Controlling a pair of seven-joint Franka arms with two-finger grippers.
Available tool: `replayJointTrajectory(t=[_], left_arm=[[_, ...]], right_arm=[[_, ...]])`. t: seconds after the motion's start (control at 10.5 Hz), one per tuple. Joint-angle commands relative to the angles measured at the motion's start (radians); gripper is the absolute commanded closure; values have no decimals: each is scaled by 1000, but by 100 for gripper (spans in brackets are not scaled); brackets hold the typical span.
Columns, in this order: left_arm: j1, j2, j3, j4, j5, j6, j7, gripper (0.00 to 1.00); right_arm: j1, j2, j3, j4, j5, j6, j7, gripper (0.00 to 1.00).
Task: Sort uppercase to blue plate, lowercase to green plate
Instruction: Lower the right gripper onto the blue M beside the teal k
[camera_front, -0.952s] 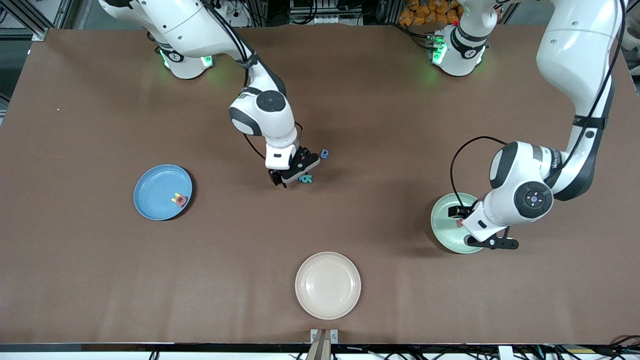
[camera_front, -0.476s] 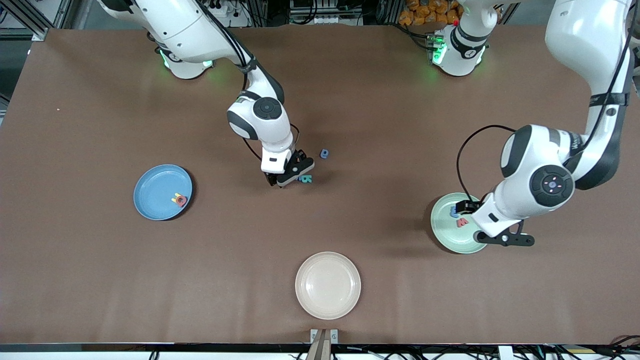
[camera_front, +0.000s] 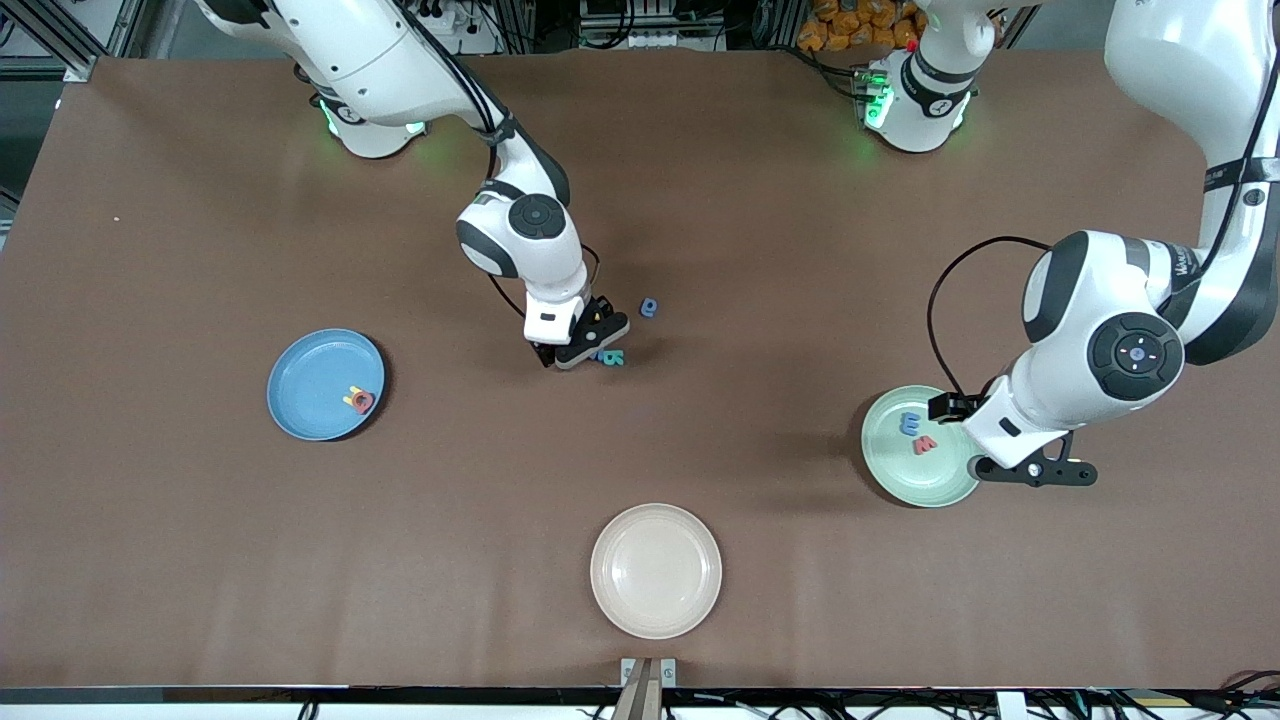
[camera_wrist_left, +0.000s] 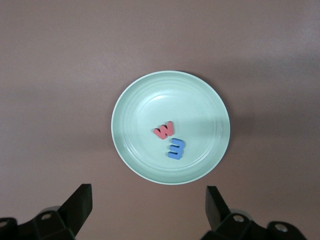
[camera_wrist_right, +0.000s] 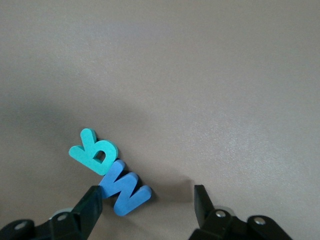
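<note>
Nearest the front edge of the worktop (camera_front: 180, 560) sits an empty cream plate (camera_front: 655, 570); farther in, the green plate (camera_front: 920, 446) toward the left arm's end holds red w (camera_front: 925, 444) and blue m (camera_front: 910, 423), with the left hand (camera_front: 985, 437), fingers spread and empty, over its rim. The blue plate (camera_front: 325, 384) toward the right arm's end carries yellow H (camera_front: 351, 398) and red Q (camera_front: 362, 403). Mid-worktop, the right hand (camera_wrist_right: 147, 205), fingers apart, is low at blue W (camera_wrist_right: 125, 190), which touches teal R (camera_wrist_right: 94, 151), blue a (camera_front: 649, 307) lying farther back: likely the W pickup, needing a clean pinch that spares R.

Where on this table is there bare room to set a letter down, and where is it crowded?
Bare: the cream plate, the table around it, and most of the blue plate. Crowded: under the right gripper, where the teal letter touches the blue W. The green plate holds two letters mid-dish.
</note>
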Motion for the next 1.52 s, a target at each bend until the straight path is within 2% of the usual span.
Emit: replayJointTrajectory(t=[0.0, 0.86, 1.05, 1.43], left_arm=[[6, -25, -6, -5, 3, -23, 9, 0], [6, -27, -5, -6, 3, -34, 11, 0], [8, -27, -5, -6, 3, -34, 11, 0], [0, -42, -6, -5, 4, -34, 9, 0]], right_arm=[[4, 14, 8, 2, 66, 6, -11, 24], [9, 17, 13, 13, 120, 3, -25, 24], [10, 17, 13, 14, 134, 2, -25, 34], [7, 9, 25, 14, 140, -55, -28, 45]])
